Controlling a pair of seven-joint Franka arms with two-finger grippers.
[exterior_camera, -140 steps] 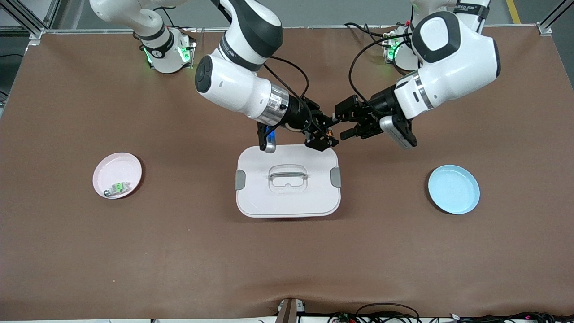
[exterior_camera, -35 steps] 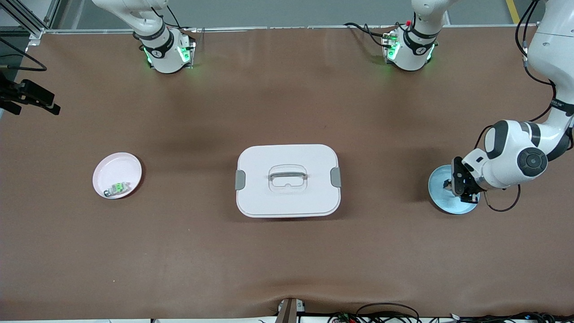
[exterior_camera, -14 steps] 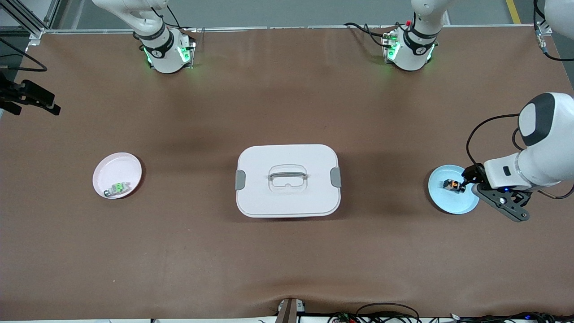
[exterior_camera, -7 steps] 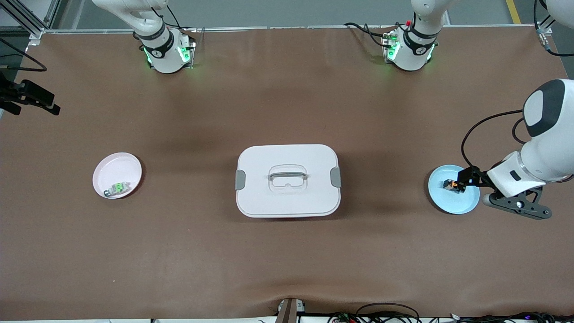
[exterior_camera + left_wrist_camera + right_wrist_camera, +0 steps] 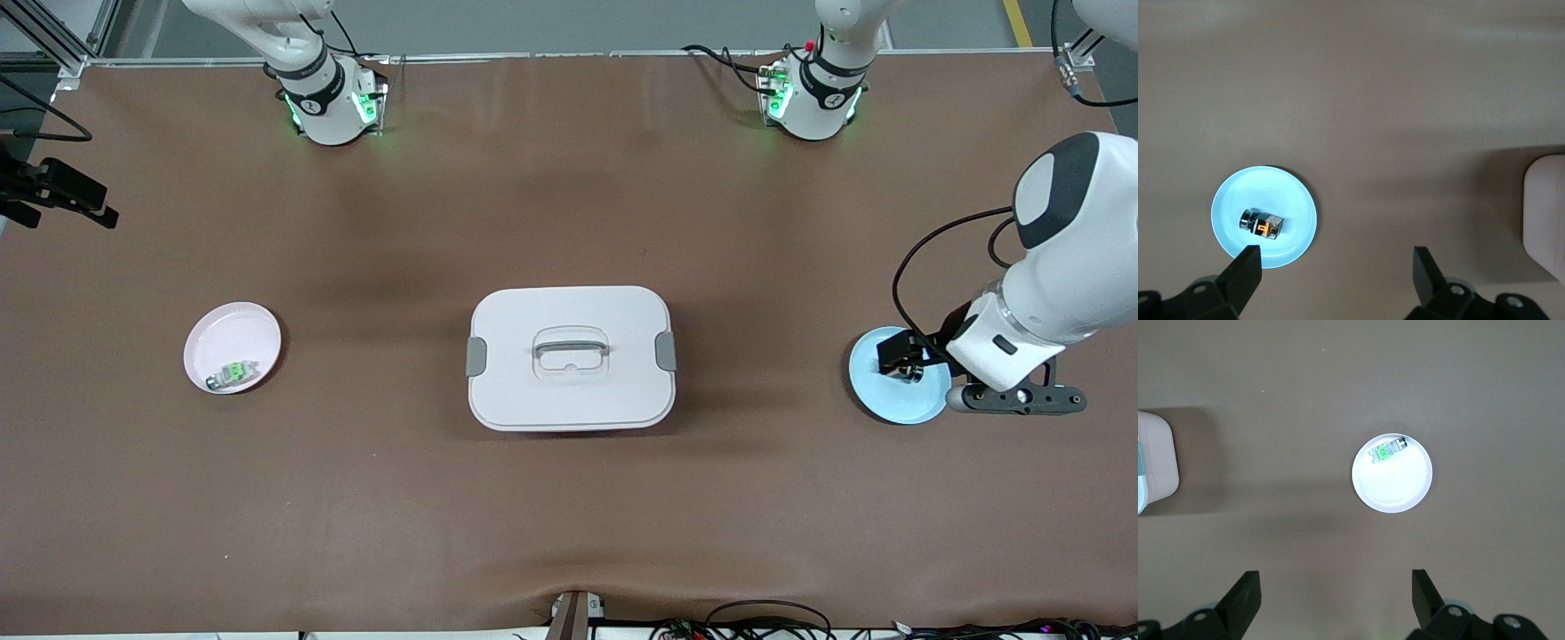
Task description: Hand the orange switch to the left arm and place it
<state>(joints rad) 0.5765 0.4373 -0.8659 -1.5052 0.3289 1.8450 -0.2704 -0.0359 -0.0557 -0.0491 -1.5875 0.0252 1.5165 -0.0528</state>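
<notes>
The orange switch [image 5: 1261, 224] lies on its side on the blue plate [image 5: 1290, 203]. My left gripper [image 5: 1336, 277] is open and empty, up in the air over the plate's edge, with one fingertip [image 5: 1245, 270] beside the plate. In the front view the left gripper [image 5: 900, 360] hangs over the blue plate [image 5: 893, 402] and hides the switch. The white box [image 5: 569, 356] stands at the table's middle, well apart from both grippers. My right gripper [image 5: 1336, 597] is open and empty, and waits high above the table near the pink plate [image 5: 1395, 492].
The pink plate [image 5: 236, 331] toward the right arm's end holds a pale grey component with a green centre [image 5: 233, 372], also in the right wrist view [image 5: 1386, 451]. A corner of the box shows in both wrist views [image 5: 1546, 213] [image 5: 1155, 463].
The switch passed from the right to the left gripper above the box, then was set on the blue plate and let go. The left gripper has lifted and now covers the switch from the front.
</notes>
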